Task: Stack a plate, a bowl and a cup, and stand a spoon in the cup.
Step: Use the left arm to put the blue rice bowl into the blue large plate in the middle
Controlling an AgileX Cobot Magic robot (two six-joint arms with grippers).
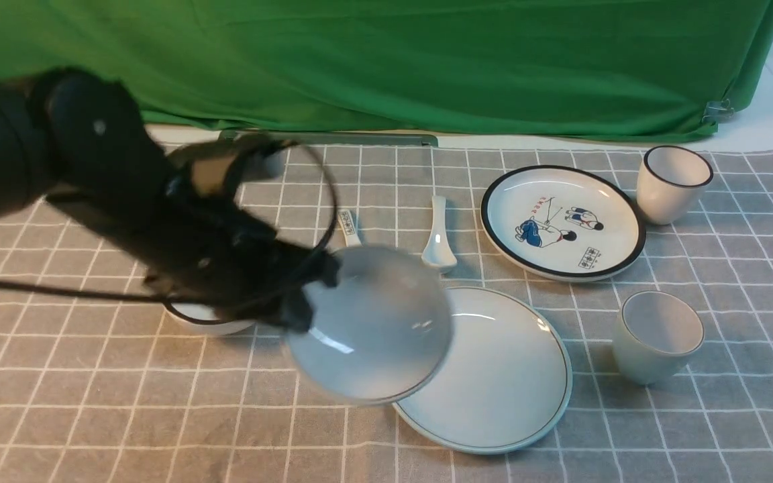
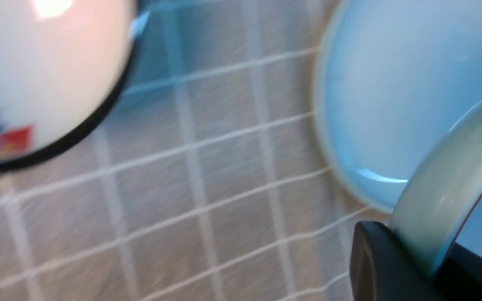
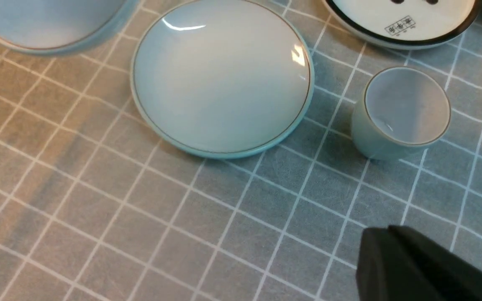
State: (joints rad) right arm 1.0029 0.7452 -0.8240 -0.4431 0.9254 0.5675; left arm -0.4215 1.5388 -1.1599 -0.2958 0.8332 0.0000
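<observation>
My left gripper (image 1: 306, 295) is shut on the rim of the pale bowl (image 1: 373, 329), which hangs tilted above the cloth, its edge over the left side of the plain plate (image 1: 500, 376). In the left wrist view the bowl's rim (image 2: 446, 196) is pinched between the black fingers (image 2: 375, 259), with the plate (image 2: 400, 96) beyond. The pale cup (image 1: 655, 335) stands upright to the right of the plate. The plain white spoon (image 1: 439, 238) lies behind the plate. My right gripper (image 3: 387, 238) is shut and empty, near the cup (image 3: 404, 108) and plate (image 3: 220, 79).
A black-rimmed picture plate (image 1: 561, 221) and a black-rimmed cup (image 1: 672, 182) stand at the back right. A spoon with dark characters (image 1: 349, 227) lies behind the bowl. A black-rimmed white bowl (image 1: 209, 323) sits mostly hidden under my left arm. A green cloth hangs at the back.
</observation>
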